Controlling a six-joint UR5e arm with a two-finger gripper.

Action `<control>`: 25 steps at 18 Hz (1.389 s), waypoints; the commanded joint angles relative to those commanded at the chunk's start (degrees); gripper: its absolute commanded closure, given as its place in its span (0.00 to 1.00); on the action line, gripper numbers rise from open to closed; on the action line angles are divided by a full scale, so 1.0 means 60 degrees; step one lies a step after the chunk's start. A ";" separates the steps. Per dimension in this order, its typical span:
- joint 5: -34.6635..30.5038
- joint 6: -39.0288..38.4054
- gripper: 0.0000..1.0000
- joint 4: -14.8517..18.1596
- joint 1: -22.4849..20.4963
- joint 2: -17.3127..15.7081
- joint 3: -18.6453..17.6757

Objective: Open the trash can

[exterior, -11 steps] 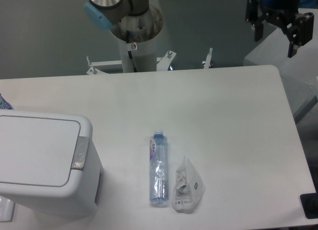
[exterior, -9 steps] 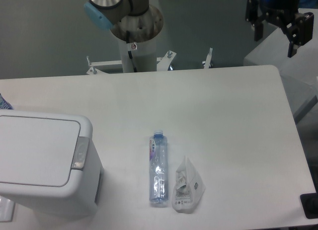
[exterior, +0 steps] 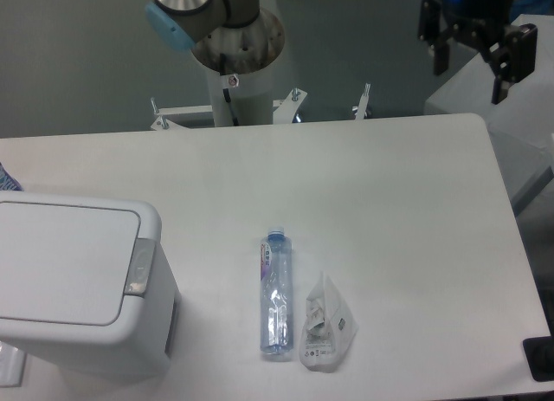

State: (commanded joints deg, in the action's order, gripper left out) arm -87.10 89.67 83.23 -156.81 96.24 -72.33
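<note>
i see the table (exterior: 381,202) filling most of my view, white with rounded corners, spreading below and to the left of the gripper. the trash can (exterior: 74,284) sits at the table's near left edge, far down and left of the gripper and well apart from it. its flat lid is down, and the grey push-button strip (exterior: 138,267) lies on the rim side that faces toward the gripper. i can read no writing on it. the arm's base column (exterior: 234,59) stands behind the table's far edge, left of the gripper, with a blue-capped joint at its top. the clear bottle (exterior: 276,294) lies flat, down and left of the gripper, cap pointing to the far edge; its label is too small to read. a crumpled white wrapper (exterior: 325,325) lies just beside it, print unreadable. the gripper (exterior: 470,59) hangs past the table's far right corner, its 2 black fingers spread apart, grasping nothing, pointing downward.
</note>
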 joint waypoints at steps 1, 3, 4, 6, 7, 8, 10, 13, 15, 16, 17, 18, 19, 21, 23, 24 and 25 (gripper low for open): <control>0.0014 -0.0512 0.00 0.0000 0.0219 0.0015 0.0000; 0.0160 -0.1828 0.00 0.0000 0.0688 0.0044 0.0000; 0.0262 -0.2430 0.00 -0.0015 0.0908 0.0058 0.0000; 0.0380 -0.3398 0.00 -0.0029 0.1260 0.0088 0.0000; 0.0497 -0.3808 0.00 -0.0044 0.1465 0.0102 0.0000; 0.0715 -0.4248 0.00 -0.0160 0.1670 0.0161 -0.0029; 0.1489 -0.5301 0.00 -0.0554 0.2065 0.0307 0.0000; 0.2109 -0.7409 0.00 -0.1301 0.2695 0.0483 -0.0088; 0.2168 -0.8335 0.00 -0.1843 0.3280 0.0717 -0.0073; 0.2182 -0.8701 0.00 -0.2092 0.3486 0.0805 -0.0059; 0.2240 -0.9097 0.00 -0.2341 0.3619 0.0878 -0.0059; 0.2328 -0.9492 0.00 -0.2561 0.3707 0.0980 -0.0073; 0.2358 -0.9772 0.00 -0.2708 0.3809 0.1068 -0.0073; 0.2373 -1.0023 0.00 -0.2856 0.3985 0.1171 -0.0088; 0.2373 -1.0111 0.00 -0.2871 0.4190 0.1201 -0.0088; 0.2373 -1.0111 0.00 -0.2871 0.4249 0.1245 -0.0088; 0.2373 -1.0126 0.00 -0.2886 0.4308 0.1289 -0.0088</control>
State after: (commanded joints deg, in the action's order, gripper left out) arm -72.86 28.92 65.92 -130.96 103.97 -72.86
